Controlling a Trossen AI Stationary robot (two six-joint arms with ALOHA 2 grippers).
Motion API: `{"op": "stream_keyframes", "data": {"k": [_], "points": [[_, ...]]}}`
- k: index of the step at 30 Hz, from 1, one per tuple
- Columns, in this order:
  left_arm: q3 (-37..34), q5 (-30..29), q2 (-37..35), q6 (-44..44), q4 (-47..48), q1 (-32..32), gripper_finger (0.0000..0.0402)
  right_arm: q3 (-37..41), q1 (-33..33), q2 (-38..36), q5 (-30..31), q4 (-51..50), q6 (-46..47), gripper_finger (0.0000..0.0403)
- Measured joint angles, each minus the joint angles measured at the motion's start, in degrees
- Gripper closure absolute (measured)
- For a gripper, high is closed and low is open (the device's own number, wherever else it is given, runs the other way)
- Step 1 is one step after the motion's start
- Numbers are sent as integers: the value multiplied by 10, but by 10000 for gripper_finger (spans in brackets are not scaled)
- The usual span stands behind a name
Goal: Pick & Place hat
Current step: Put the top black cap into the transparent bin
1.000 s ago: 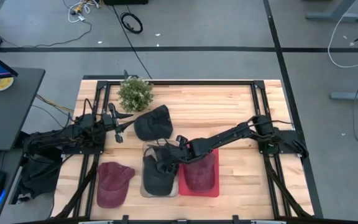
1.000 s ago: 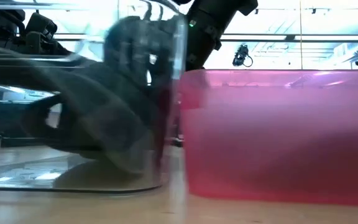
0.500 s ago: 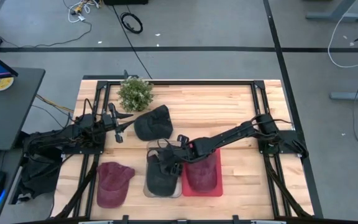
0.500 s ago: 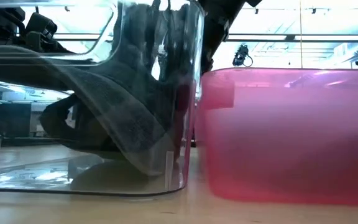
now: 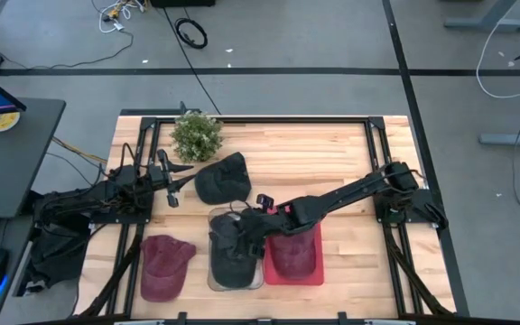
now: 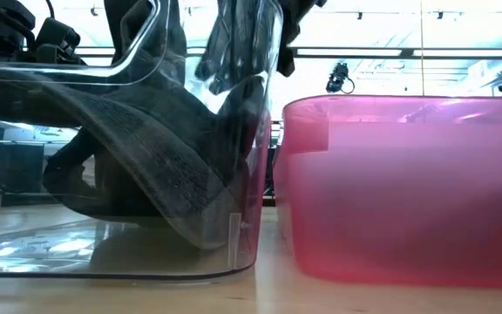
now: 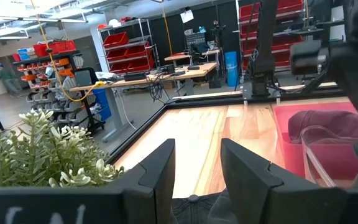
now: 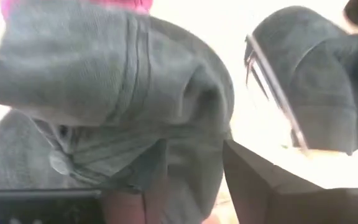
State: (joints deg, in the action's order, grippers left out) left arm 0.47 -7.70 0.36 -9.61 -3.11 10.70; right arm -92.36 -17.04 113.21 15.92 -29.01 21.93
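Two bins, one cap going in: placing the dark grey hat

Two containers stand side by side at the near edge of the wooden table point(image 5: 332, 162): a clear plastic bin point(image 5: 215, 280) and a pink bin point(image 5: 314, 271), the latter holding a maroon cap point(image 5: 292, 255). The right gripper point(image 5: 246, 227) reaches across to the clear bin, where the dark grey cap point(image 5: 230, 253) lies mostly inside. In the low view the cap's fabric point(image 6: 146, 166) sags against the bin's transparent wall point(image 6: 264, 174), its lower part resting on the bin floor while an upper fold hangs higher. The right wrist view is filled with grey cloth directly ahead of the fingers; they are opening to release it.

To complete the placement well, the gripper would best let go fully and keep rising straight up, so that no fabric catches and drags the light bin. The bin walls lie close on both sides, so sideways motion seems inadvisable.

The left gripper point(image 5: 171, 176) waits, fingers spread, near the potted plant point(image 5: 195, 135), just beside a second dark cap point(image 5: 224, 178). Another maroon cap point(image 5: 163, 266) lies on the table left of the clear bin.
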Motion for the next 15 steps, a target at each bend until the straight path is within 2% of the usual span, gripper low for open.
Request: {"op": "stream_keyframes", "data": {"k": [4, 9, 13, 15], "points": [[0, 0, 0, 0, 0, 0, 268, 0, -10, -15, 9, 36, -25, 234], [0, 0, 0, 0, 0, 0, 268, -1, -33, -10, 51, 143, -84, 237], [0, 0, 0, 0, 0, 0, 268, 7, -49, 13, 39, 240, -120, 238], [0, 0, 0, 0, 0, 0, 268, 11, -53, 28, 27, 245, -111, 239]]}}
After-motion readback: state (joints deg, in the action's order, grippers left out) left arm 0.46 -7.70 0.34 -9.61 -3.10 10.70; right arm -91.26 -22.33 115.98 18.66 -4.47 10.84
